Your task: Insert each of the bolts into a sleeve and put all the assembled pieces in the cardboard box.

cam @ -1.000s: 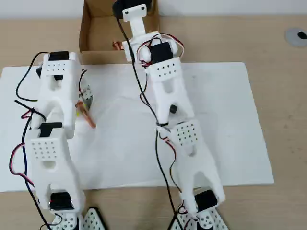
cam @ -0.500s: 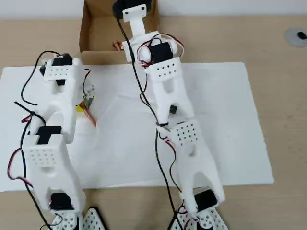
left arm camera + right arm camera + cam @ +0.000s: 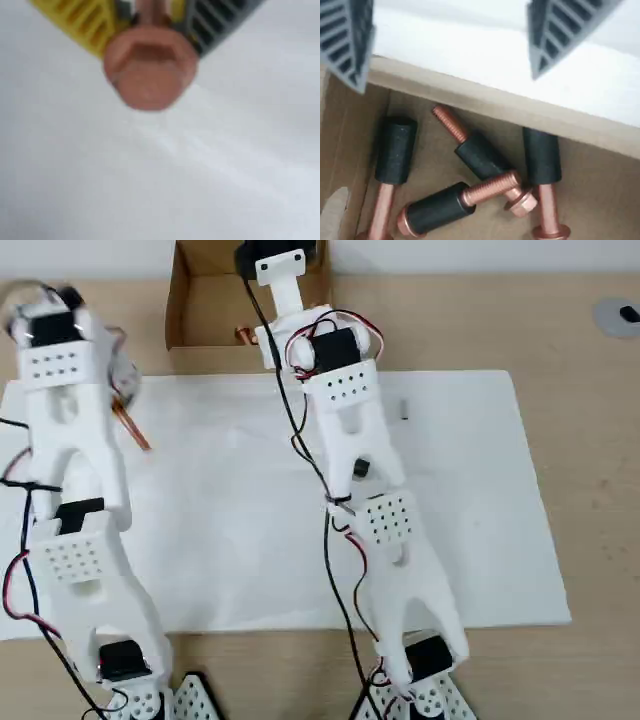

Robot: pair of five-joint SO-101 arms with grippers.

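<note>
1. My left pincer (image 3: pixel 150 12) is clamped on a copper bolt (image 3: pixel 150 70), whose head faces the wrist camera between a yellow finger (image 3: pixel 85 25) and a dark finger (image 3: pixel 220 20)
2. From above, that bolt (image 3: pixel 131 426) slants out over the upper left corner of the white sheet (image 3: pixel 250 540)
3. My right pincer (image 3: pixel 447 80) stands wide, holding nothing, above the cardboard box (image 3: pixel 495 107)
4. Inside I count four sleeved bolts (image 3: pixel 395 150), lying at mixed angles
5. The box (image 3: pixel 190 300) sits top centre on the table (image 3: pixel 580 340), just beside the sheet's edge
</note>
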